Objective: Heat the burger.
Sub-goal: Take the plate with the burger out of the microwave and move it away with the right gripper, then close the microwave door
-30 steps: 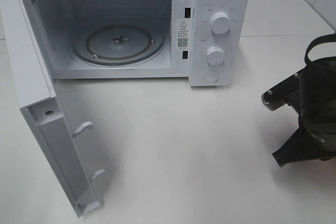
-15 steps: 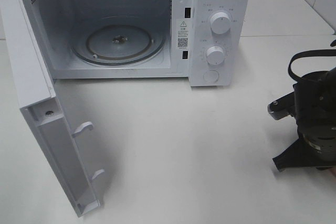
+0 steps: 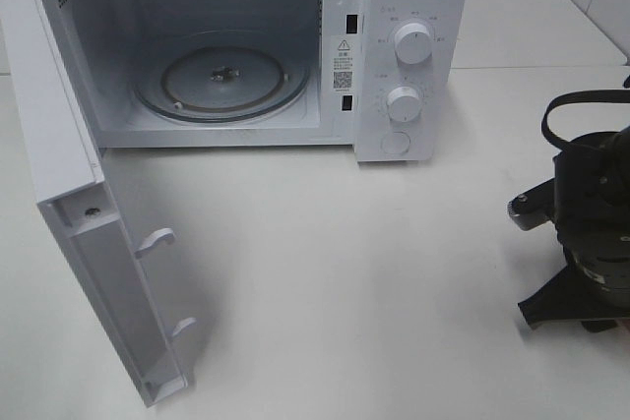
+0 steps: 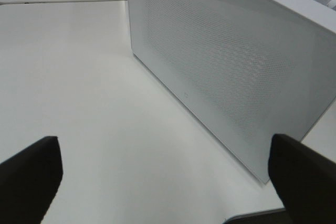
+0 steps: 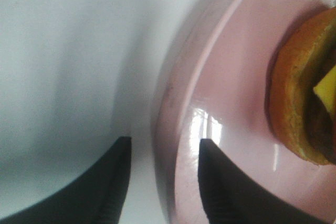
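In the right wrist view the burger (image 5: 302, 93), a golden-brown bun with a corner of yellow cheese, lies on a pink plate (image 5: 236, 77) and is cut off by the frame edge. My right gripper (image 5: 163, 142) is open, its two dark fingers straddling the plate's rim, one outside on the white table and one over the plate's inside. The exterior high view shows only the right arm (image 3: 591, 243) at the right edge; it hides burger and plate. My left gripper (image 4: 165, 153) is wide open and holds nothing, facing the outer face of the microwave door (image 4: 226, 61).
A white microwave (image 3: 413, 7) stands at the back of the table with its door (image 3: 59, 145) swung fully open toward the front left. Its glass turntable (image 3: 221, 81) is bare. Two knobs and a button sit on the right panel.
The right arm has shifted slightly to the right and toward the table's front edge. The microwave, its door and the left gripper have not moved.
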